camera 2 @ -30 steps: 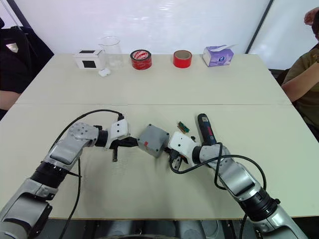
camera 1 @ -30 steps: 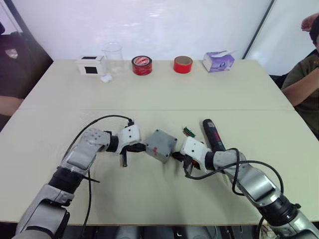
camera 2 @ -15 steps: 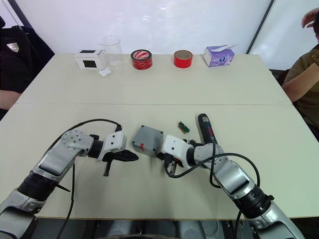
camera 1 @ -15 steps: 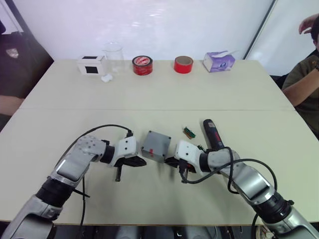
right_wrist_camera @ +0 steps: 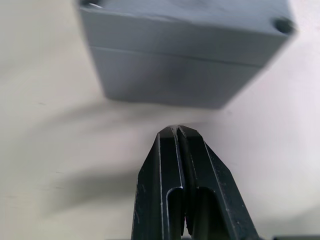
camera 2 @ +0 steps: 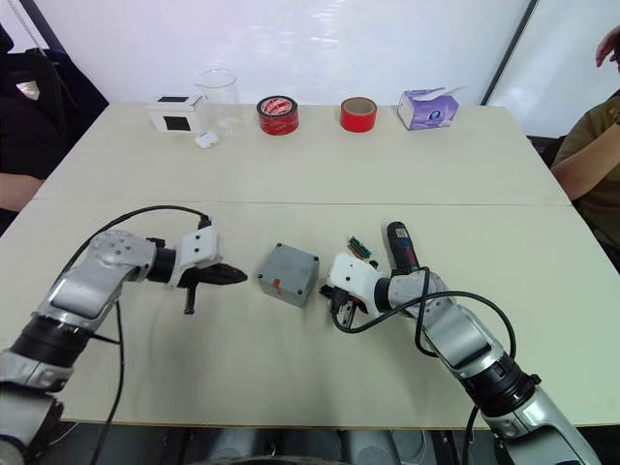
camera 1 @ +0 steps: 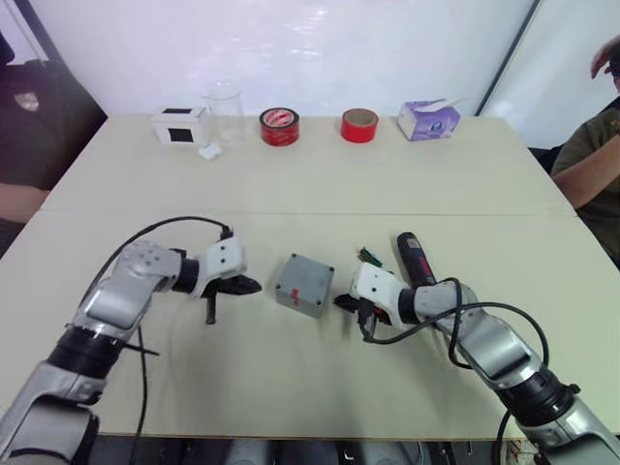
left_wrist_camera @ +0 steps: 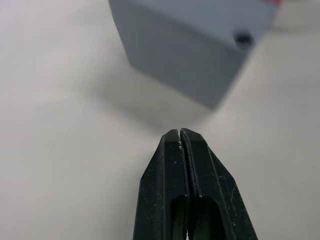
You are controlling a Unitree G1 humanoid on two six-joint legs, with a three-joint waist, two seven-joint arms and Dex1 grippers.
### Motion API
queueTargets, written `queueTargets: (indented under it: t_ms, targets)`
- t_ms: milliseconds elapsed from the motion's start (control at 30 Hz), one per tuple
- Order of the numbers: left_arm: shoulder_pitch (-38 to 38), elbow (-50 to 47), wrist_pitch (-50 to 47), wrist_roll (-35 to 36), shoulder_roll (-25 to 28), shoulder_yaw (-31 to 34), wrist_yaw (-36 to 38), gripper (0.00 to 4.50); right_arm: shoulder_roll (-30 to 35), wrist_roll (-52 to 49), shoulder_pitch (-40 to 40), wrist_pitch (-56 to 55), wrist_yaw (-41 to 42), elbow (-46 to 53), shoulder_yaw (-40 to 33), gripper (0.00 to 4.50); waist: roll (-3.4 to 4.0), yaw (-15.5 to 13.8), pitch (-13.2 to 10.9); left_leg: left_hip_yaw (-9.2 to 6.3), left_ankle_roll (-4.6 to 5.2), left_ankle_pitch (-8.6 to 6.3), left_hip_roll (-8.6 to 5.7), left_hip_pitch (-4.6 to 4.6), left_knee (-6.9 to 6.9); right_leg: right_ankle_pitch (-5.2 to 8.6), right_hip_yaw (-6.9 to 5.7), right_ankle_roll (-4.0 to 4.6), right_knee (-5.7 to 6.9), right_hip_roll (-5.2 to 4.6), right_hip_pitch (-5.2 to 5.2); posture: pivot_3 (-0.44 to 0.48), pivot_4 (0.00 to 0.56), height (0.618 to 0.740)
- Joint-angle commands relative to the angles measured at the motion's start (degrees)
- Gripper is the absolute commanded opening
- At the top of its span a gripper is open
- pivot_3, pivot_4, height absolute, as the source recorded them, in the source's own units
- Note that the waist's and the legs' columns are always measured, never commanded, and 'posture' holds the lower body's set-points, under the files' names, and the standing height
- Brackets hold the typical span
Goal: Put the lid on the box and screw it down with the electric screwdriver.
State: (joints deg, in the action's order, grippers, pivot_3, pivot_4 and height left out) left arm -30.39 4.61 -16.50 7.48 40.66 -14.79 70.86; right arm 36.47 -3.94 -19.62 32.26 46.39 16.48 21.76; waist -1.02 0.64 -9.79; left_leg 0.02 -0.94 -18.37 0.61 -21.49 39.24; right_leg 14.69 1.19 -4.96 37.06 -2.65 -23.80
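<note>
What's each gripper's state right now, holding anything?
Left gripper: closed, holding nothing, apart from the box.
Right gripper: closed, holding nothing, just short of the box's other side.

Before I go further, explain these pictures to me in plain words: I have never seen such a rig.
This is a two-armed robot at a pale table. The two wide pictures come from its head, looking down over its arms. The two close pictures come from wrist cameras, looking along each gripper's black fingers.

In the middle lies the grey box with the lid on top. The left gripper and the right gripper sit on either side of it, both shut and holding nothing, neither touching it. The black screwdriver lies untouched beside the right arm.

Along the far edge stand a white box, a clear beaker, two red tape rolls and a tissue box.
</note>
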Motion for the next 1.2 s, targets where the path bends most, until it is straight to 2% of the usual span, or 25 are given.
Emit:
queueTargets:
  t_ms: [33, 400, 867, 1200]
  targets:
    - [-2.5, 1.2, 1.5, -0.8, -2.2, -1.7, 0.6, 0.0, -0.4, 0.5, -0.9, -1.0, 0.1, 0.4, -0.8, 0.05, 0.0, 0.1, 0.0, 0.0, 0.0, 0.0, 0.0, 0.0, 0.0, 0.0, 0.0, 0.0, 0.0, 0.0, 0.0, 0.0, 0.15, 0.739]
    - [-2.9, -0.2, 1.2, -0.4, -2.6, -4.5, 6.5, 0.0, -4.4, -0.5, -4.6, 4.3, 2.6, 1.6, 2.7, 0.05, 0.01, 0.1, 0.0, 0.0, 0.0, 0.0, 0.05, 0.0, 0.0, 0.0, 0.03, 0.01, 0.07, 0.04, -0.07, 0.0, 0.15, 0.739]
    - [1.1, -7.9, -2.5, 0.1, -0.7, -4.3, 7.2, 0.0, -4.7, -1.6, -4.7, 6.8, 7.2, 3.9, 4.4, 0.05, 0.01, 0.2, 0.0, 0.0, 0.0, 0.0, 0.11, 0.0, -0.01, 0.01, 0.03, 0.01, 0.05, 0.06, -0.07, 0.0, 0.15, 0.739]
    - [2.3, -6.2, -0.7, -1.1, 0.6, -4.0, 7.1, 0.0, -3.1, 0.6, -5.4, 5.7, 8.5, 4.1, 5.9, 0.05, 0.01, 0.3, 0.0, 0.0, 0.0, 0.0, 0.11, 0.0, -0.01, 0.01, 0.03, 0.01, 0.05, 0.06, -0.07, 0.0, 0.15, 0.739]
